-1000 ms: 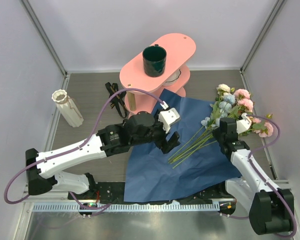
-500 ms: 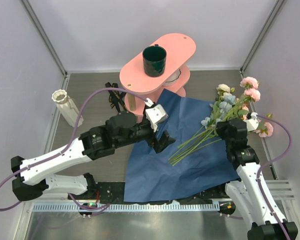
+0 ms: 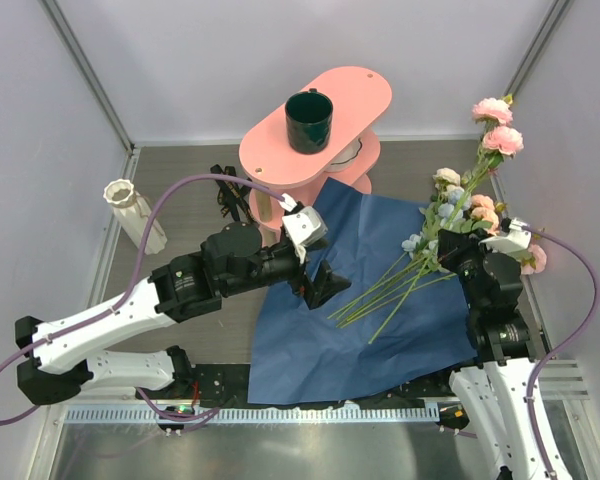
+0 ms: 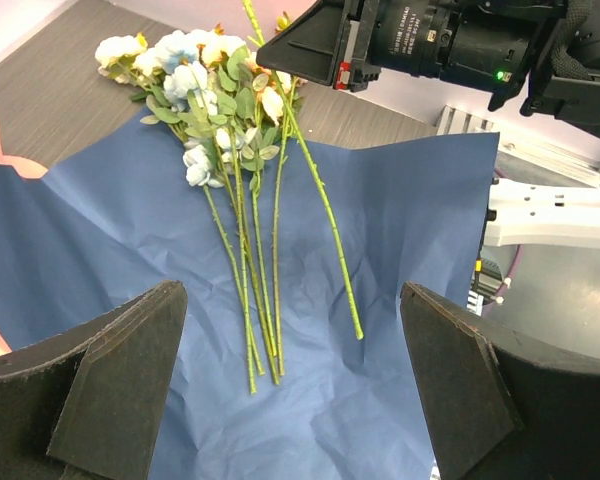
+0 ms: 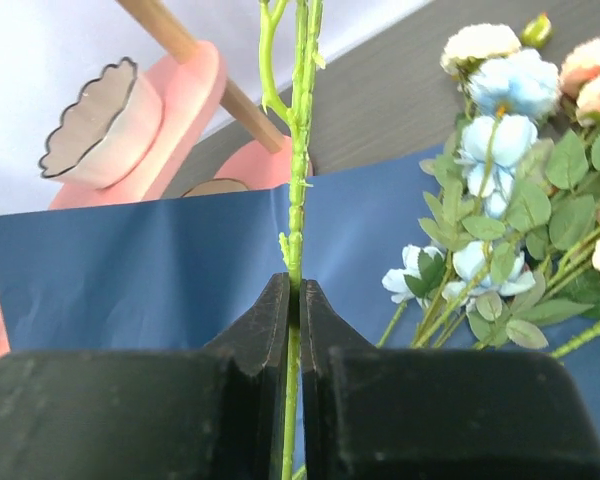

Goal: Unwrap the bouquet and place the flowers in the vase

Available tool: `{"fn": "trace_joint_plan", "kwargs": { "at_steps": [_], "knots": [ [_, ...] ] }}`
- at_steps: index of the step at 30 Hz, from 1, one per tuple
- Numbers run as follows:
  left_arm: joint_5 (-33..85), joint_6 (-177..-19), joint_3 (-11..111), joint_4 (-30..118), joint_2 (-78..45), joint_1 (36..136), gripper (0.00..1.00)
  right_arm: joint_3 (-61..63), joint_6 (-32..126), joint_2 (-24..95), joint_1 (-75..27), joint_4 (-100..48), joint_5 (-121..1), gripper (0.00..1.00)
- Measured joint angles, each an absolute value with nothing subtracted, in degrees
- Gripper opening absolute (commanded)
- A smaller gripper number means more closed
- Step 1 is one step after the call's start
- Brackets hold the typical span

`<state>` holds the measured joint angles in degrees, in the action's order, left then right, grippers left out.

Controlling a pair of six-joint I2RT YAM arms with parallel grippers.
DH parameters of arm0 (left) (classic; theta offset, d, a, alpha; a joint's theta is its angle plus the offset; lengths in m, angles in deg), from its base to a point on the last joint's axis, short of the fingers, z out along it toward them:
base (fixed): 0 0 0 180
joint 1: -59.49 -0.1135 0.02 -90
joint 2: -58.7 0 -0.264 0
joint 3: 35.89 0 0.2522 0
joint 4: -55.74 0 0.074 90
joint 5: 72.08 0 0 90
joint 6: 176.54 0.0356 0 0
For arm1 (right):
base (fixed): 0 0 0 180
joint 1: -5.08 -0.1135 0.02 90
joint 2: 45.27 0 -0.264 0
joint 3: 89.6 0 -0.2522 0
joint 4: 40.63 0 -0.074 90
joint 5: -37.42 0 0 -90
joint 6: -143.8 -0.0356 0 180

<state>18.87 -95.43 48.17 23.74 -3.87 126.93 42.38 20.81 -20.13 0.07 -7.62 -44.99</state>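
The unwrapping looks done: the paper [image 3: 310, 350] lies spread flat on the bench [image 3: 180, 180], and the ribbon [image 3: 228, 190] sits off it, beside the pink stand [image 3: 355, 90]. The step in hand is moving the flowers, one stem at a time.

The right pincer [image 5: 293, 292] is clamped tight on a single green stem [image 5: 298, 150], gripping it around the middle. It holds the stem raised and slanted, with the pink blooms [image 3: 493, 108] up near the far right corner. The stem's lower end pokes out below the jaws, over the paper.

The left pincer [image 3: 323, 285] hangs over the middle of the paper with its jaws spread wide and nothing between them. The rest of the flowers [image 4: 242, 250] lie loose on the paper in front of it, stems pointing toward the near edge, heads over the paper's far right edge.

The vase [image 3: 132, 212] stands on the far left of the bench, well apart from the held stem and on the other side of the left arm.

The next move likely calls for a long carry across, or a handover to the empty left pincer, which is nearer the vase. Either way the stem must be turned roughly upright and its cut end lined up over the narrow scalloped mouth. The light vase could tip if it is nudged.
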Motion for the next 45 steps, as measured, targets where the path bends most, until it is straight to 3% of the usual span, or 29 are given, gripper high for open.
{"fn": "trace_joint_plan", "kwargs": {
  "at_steps": [8, 13, 21, 28, 32, 37, 45],
  "knots": [
    [20.7, -96.2, 48.2, 23.7, -4.5, 126.9, 0.92, 44.4, 24.4, -25.0, 0.1, -17.5, -55.7, 0.01],
    [22.5, -98.0, 49.2, 23.3, -5.3, 126.7, 0.85, 43.2, 25.3, -27.2, 0.1, -22.6, -66.1, 0.01],
    [30.6, -107.3, 67.8, 21.6, -14.5, 123.6, 0.94, 37.1, 24.2, -27.0, 0.1, -29.5, -85.2, 0.01],
    [32.3, -114.1, 75.3, 22.0, -21.3, 123.1, 0.84, 36.5, 17.9, -25.0, 0.1, -39.4, -94.3, 0.01],
    [33.7, -116.5, 77.3, 22.1, -25.9, 123.1, 0.68, 36.7, 14.0, -24.9, 0.1, -44.1, -96.6, 0.01],
    [35.6, -118.3, 77.4, 23.6, -28.0, 123.1, 0.65, 38.4, 11.3, -24.9, 0.3, -46.9, -98.0, 0.01],
    [37.0, -119.6, 77.4, 28.6, -28.1, 123.1, 0.44, 39.3, 9.8, -24.9, 0.3, -49.4, -100.2, 0.01]
  ]
}}
